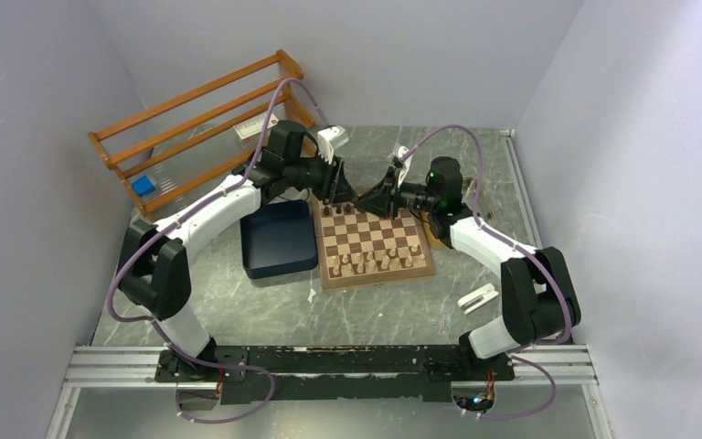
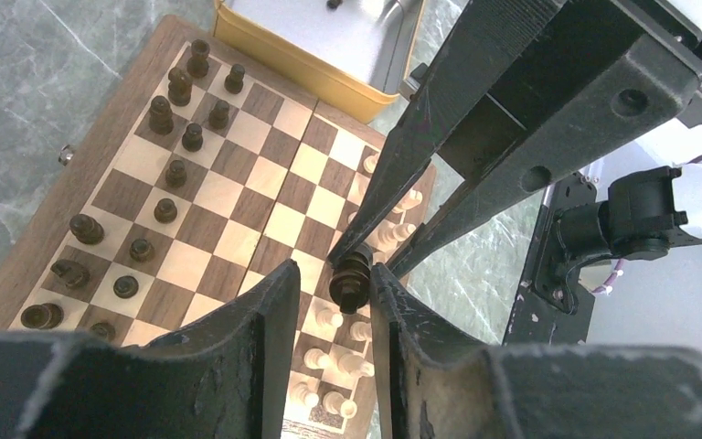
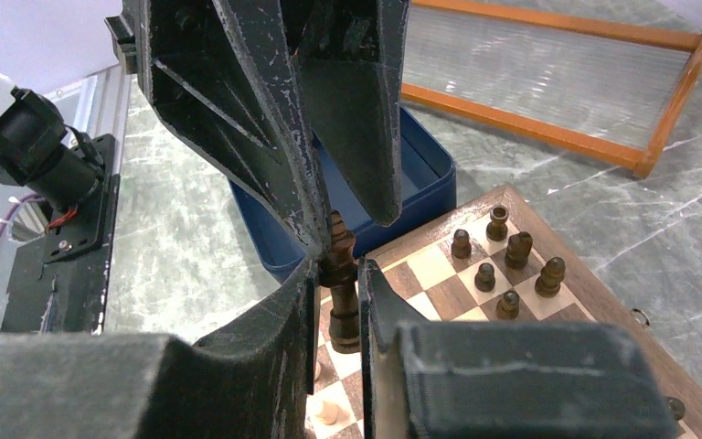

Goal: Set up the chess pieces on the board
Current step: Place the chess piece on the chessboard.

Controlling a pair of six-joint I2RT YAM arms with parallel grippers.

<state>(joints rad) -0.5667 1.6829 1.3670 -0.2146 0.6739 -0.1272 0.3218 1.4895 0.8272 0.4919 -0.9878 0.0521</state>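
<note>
Likely light, stiff and slick, the dark chess piece (image 3: 341, 311) — clamped by the right gripper (image 3: 338, 274), the left gripper (image 2: 334, 274) spread around it — seems best gripped at its stem.

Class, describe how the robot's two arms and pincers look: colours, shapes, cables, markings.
Both the left arm and right arm have white curved shells, black joints and a looping lilac cable. The left pincer and right pincer have black, tapered, scuffed fingers.
</note>
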